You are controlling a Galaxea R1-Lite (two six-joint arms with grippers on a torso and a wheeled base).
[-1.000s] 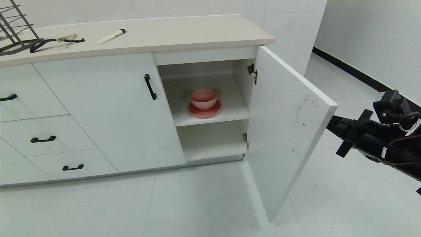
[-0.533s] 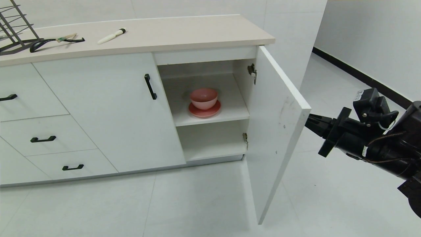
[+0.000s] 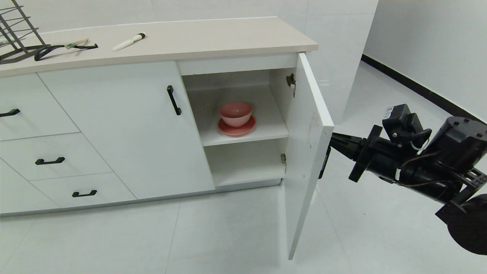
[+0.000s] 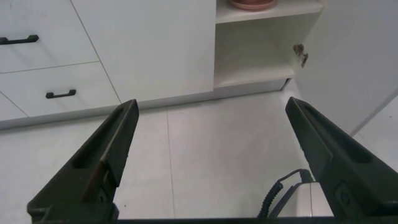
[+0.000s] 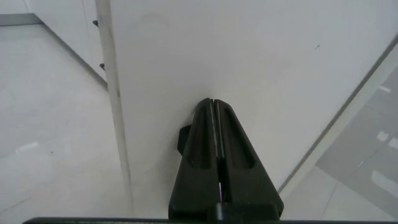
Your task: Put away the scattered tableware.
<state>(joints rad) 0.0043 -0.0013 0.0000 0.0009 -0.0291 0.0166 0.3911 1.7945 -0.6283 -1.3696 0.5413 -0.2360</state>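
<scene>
Head view has the white cabinet door (image 3: 304, 152) standing partly open, hinged on the right side of its compartment and turned almost edge-on to the camera. The right gripper (image 3: 331, 139) sits at the door's outer face on the right, just above the black door handle (image 3: 323, 163). In the right wrist view its two fingers (image 5: 202, 134) are pressed flat together with nothing between them, and their tips (image 5: 214, 104) touch the door panel.

Inside the open compartment, a pink bowl (image 3: 236, 113) rests on a red plate (image 3: 236, 128), both on the upper shelf (image 3: 266, 133) towards its middle; the lower shelf (image 3: 243, 171) is below. The plate's edge also appears far off in the left wrist view (image 4: 252, 4).

The left gripper (image 4: 212, 104) hangs over the pale floor (image 4: 211, 162) in front of the cabinet, its jaws spread wide apart and holding nothing.

On the beige countertop (image 3: 213, 36), far left, lie a white knife with a dark handle (image 3: 128, 42) and a black long-handled utensil (image 3: 49, 51), with a small wooden-handled tool (image 3: 78, 43) just beside it. A black wire rack (image 3: 15, 34) stands at the far left edge. Left of the open compartment is a shut door with a black handle (image 3: 174, 100), and left of that are drawers (image 3: 49, 158) with black pulls
</scene>
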